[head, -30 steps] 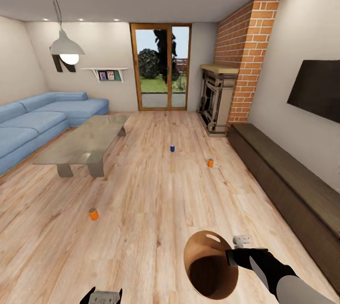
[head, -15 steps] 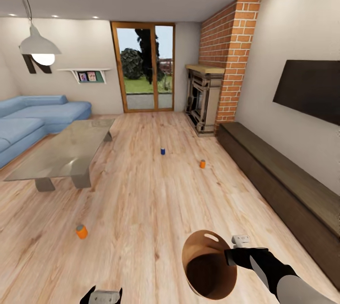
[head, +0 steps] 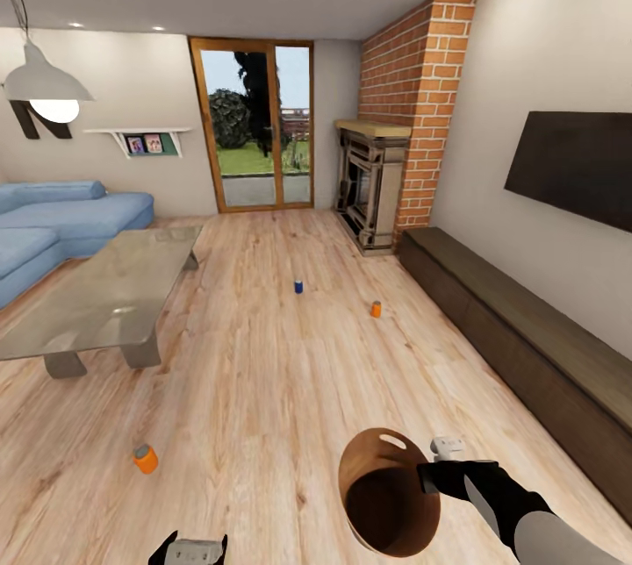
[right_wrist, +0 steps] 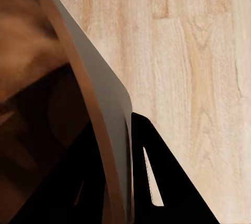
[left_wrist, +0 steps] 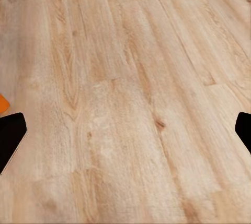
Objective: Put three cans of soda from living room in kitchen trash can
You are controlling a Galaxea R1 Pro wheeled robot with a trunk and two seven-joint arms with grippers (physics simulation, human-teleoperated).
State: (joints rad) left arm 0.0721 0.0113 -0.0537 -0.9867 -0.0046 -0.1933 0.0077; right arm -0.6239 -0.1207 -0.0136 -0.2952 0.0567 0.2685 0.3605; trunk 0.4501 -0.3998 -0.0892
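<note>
Whole view has slid vs 1 s ago: camera/base turning and rolling fwd, cans themselves not moved. Right pincer [head: 436, 462] clamped on rim of tash can [head: 386, 495], carried low. Left pincer [head: 195, 550] wide open, empty. Nearest orange can [head: 145, 459] on floor now closer, ahead-left of left pincer; blue can [head: 298, 286] and other orange can [head: 376, 309] well ahead. Prob. approach for 1st pickup.

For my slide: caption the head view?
Right gripper holds pail; three cans dot the living-room floor.
</note>
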